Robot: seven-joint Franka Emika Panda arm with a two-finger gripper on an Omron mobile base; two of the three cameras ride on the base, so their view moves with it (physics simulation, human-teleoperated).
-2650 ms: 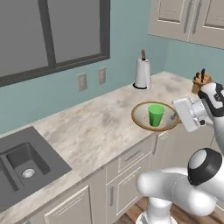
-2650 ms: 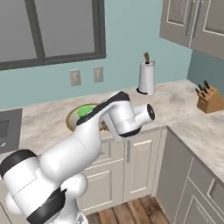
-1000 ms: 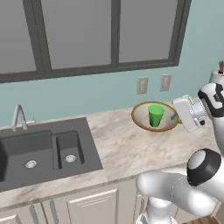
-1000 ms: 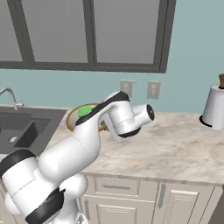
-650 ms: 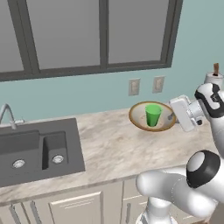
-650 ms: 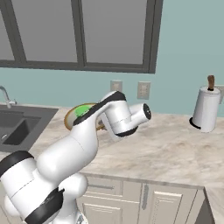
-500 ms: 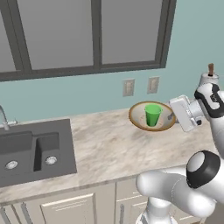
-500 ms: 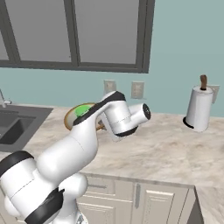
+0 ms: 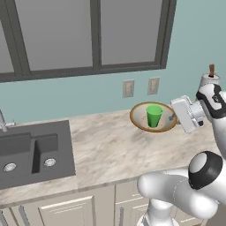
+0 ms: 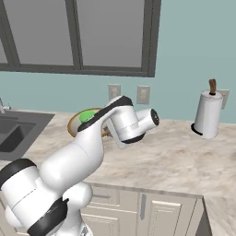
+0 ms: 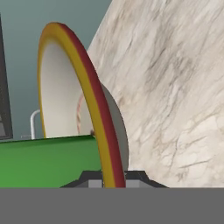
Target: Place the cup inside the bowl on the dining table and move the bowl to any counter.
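Note:
The bowl (image 9: 136, 121), tan-rimmed and pale inside, hangs level over the counter (image 9: 103, 148) close to the wall. Upright inside it stands the green cup (image 9: 154, 115). My gripper (image 9: 174, 117) is shut on the bowl's right rim. In the hand view the gripper (image 11: 113, 179) pinches the yellow-brown bowl rim (image 11: 89, 98), with the cup (image 11: 48, 162) lying across the lower left. In the right base view the bowl (image 10: 73, 123) and cup (image 10: 85, 115) peek out behind my arm. The dining table is out of view.
A dark double sink (image 9: 31, 152) is set in the counter at the left. A paper towel roll (image 10: 207, 115) stands at the right by the wall. Two outlets (image 9: 128, 88) sit on the teal wall under the window. Cream cabinets run below.
The base has driven along the counter, so the whole scene has shifted: the sink slid left and the paper towel roll drew closer. Bowl, cup and gripper keep their grip and pose.

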